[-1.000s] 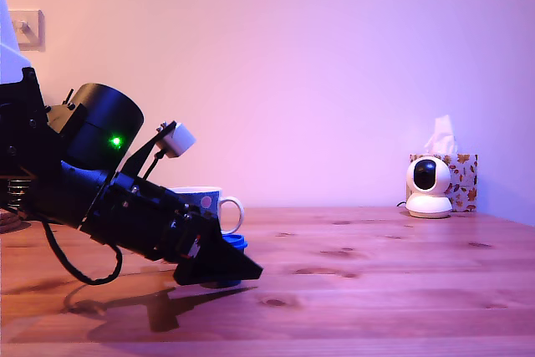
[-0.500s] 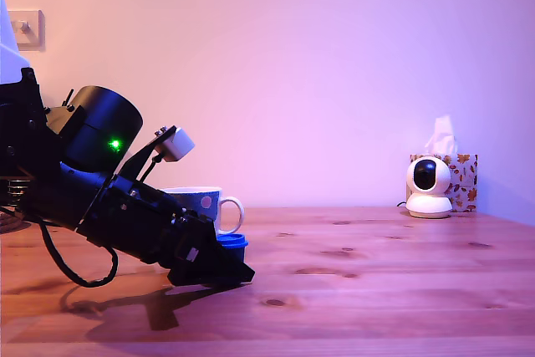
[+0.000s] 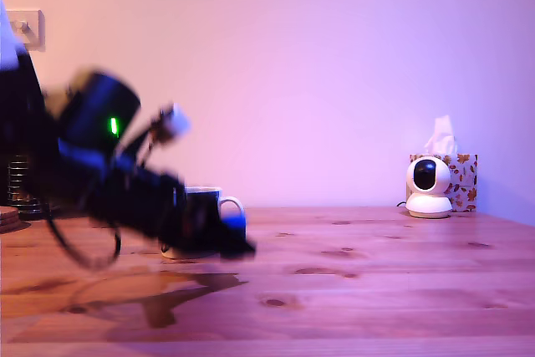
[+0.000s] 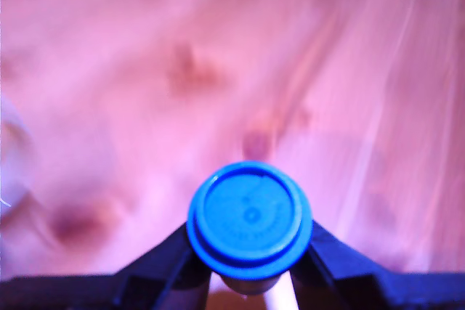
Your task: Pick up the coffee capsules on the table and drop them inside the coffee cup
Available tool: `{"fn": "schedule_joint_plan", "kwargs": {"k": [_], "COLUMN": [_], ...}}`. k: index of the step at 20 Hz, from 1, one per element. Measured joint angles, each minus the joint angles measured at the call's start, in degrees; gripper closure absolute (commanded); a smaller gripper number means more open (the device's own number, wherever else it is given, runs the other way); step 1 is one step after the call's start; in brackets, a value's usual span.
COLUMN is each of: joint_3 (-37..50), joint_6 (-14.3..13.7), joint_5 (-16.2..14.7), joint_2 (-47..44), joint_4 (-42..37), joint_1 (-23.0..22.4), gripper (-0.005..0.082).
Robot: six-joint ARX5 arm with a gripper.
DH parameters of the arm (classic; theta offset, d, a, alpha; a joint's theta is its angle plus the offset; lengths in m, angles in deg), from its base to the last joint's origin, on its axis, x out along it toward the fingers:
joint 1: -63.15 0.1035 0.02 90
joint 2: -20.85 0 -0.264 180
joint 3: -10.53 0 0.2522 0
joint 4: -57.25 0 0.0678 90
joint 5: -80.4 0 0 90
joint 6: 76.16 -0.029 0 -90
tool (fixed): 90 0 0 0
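At the exterior view's left our gripper (image 3: 227,238) is blurred, fingers pinching the blue capsule (image 4: 249,217) above the table (image 3: 393,273), just in front of the coffee cup (image 3: 219,203). A fast swing could clip the cup's rim or loosen the capsule.

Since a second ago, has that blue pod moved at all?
Yes. The blue pod, held in the gripper, has risen off the table; it now sits level with the mug handle in the exterior view.
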Motion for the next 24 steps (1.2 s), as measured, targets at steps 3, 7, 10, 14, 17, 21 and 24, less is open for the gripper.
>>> {"fn": "schedule_joint_plan", "kwargs": {"k": [3,7,10,14,17,21,24], "joint_3": [0.0,0.0,-0.8,-6.4,-11.4,-17.3,-19.3], "joint_6": [1.1,1.2,1.4,2.8,4.5,6.1,6.2], "joint_5": [2.9,9.5,12.2,12.9,12.9,12.9,12.9], "joint_2": [7.3,12.2,14.3,14.3,14.3,14.3,14.3], "joint_4": [3.8,9.7,13.6,22.4,28.5,36.1,39.9], "joint_1": [0.0,0.5,1.4,3.3,4.7,6.9,8.1], "gripper": [0.0628,0.0629,0.0630,0.0630,0.0630,0.0643,0.0643]}}
